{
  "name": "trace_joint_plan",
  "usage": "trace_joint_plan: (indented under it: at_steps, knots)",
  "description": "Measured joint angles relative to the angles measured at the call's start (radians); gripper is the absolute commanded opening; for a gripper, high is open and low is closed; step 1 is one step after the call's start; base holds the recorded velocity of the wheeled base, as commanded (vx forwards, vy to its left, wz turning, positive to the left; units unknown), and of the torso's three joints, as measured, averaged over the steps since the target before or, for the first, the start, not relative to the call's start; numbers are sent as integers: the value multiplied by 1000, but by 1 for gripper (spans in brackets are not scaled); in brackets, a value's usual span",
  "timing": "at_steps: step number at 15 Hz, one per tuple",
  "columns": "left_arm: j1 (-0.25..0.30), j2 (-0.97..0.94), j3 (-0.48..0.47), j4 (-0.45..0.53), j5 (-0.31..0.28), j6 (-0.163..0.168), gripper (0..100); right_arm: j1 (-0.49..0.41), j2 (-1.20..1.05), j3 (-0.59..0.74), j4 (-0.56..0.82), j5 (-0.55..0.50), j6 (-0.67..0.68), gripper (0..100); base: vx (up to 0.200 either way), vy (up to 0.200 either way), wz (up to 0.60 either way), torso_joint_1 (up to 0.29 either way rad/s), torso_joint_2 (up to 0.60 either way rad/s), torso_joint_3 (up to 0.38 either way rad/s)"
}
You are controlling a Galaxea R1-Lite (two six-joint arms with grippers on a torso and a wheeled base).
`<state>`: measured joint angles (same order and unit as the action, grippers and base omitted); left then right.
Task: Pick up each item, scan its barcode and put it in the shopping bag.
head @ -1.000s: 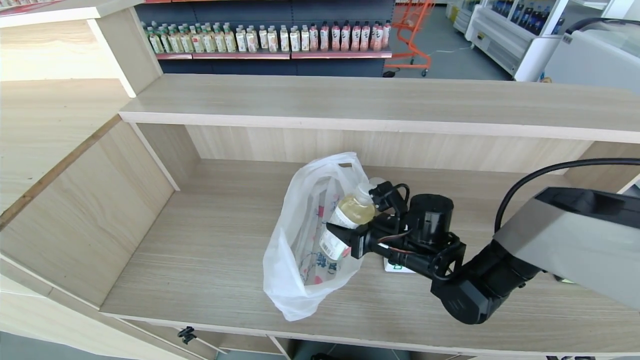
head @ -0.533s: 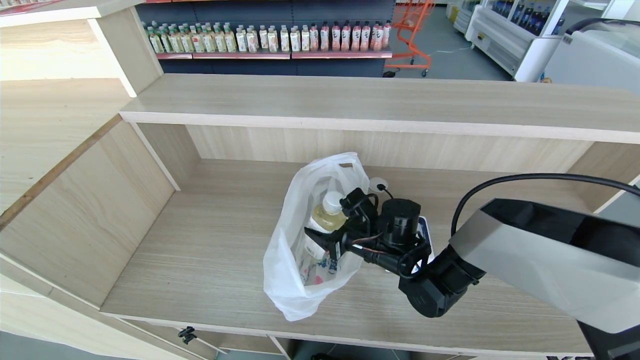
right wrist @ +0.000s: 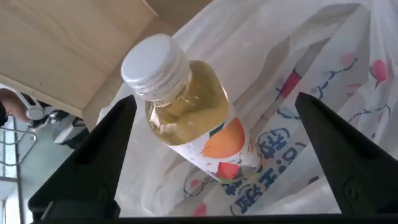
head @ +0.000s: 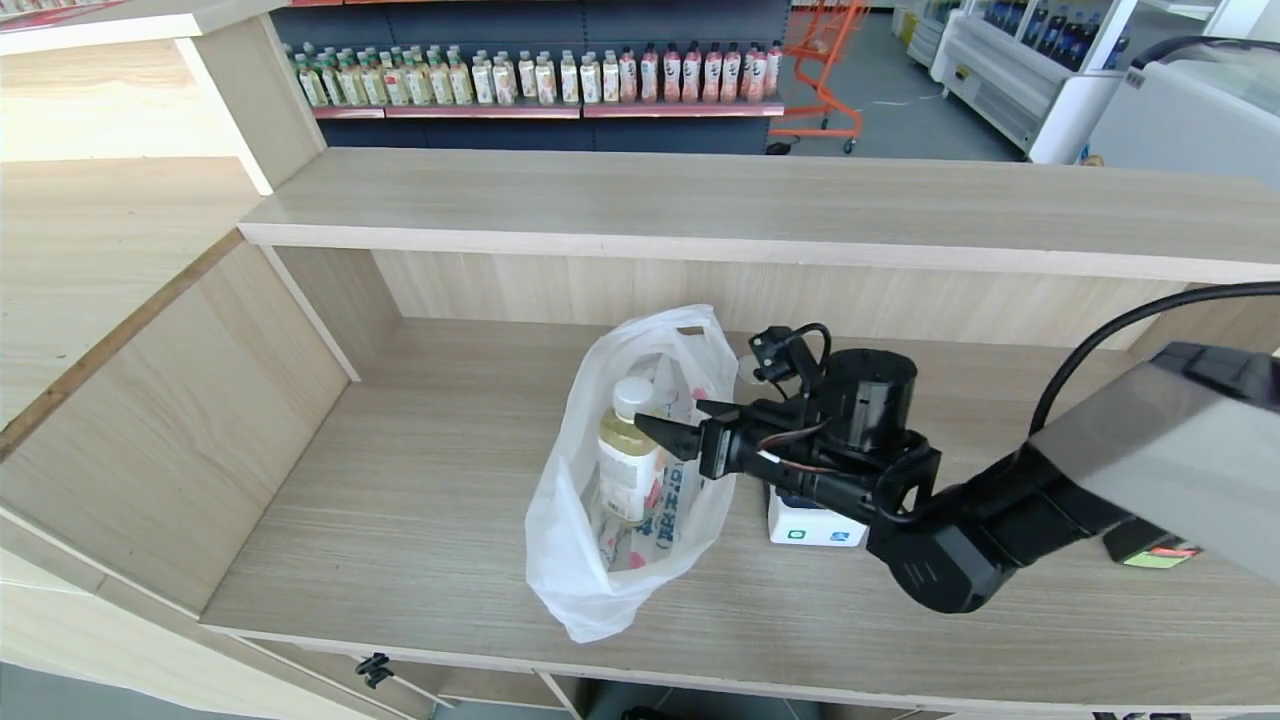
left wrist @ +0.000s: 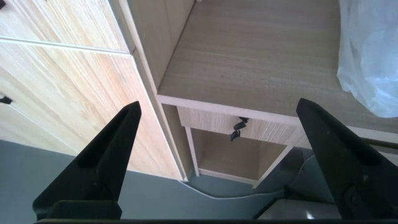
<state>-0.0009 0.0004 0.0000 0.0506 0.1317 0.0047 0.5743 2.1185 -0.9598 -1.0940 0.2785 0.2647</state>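
The shopping bag stands in the middle of the counter, with a raised ledge running behind it. The bottle stands upright inside the bag. My right claw sits at the bag's right rim, just right of the bottle (touching or not, I can't tell). A scanner box rests on the counter right of the bag, under my right arm. My left claw hangs before the counter's near edge, left of the bag.

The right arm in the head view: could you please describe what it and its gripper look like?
The right arm has a boxy grey shell, then rounded black joints and a black cylindrical housing. A thick black cable arches over it; thin red and white wires run at the wrist. The right gripper is black, with tapered, wedge-shaped jaws.
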Motion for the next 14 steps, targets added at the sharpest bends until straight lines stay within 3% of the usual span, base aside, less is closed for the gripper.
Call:
trace_joint_plan:
  at_steps: [5, 8, 10, 14]
  knots:
    - [-1, 0, 0, 0, 0, 0, 100, -90, -436, 234, 218, 95, 75, 100, 0, 0, 0, 0, 0, 0]
    - [0, 0, 0, 0, 0, 0, 100, -185, -672, 314, 423, 129, 94, 100, 0, 0, 0, 0, 0, 0]
    - [-1, 0, 0, 0, 0, 0, 100, -296, -807, 334, 581, 136, 50, 100, 0, 0, 0, 0, 0, 0]
    - [-1, 0, 0, 0, 0, 0, 100, -509, -951, 348, 722, 135, -111, 100, 0, 0, 0, 0, 0, 0]
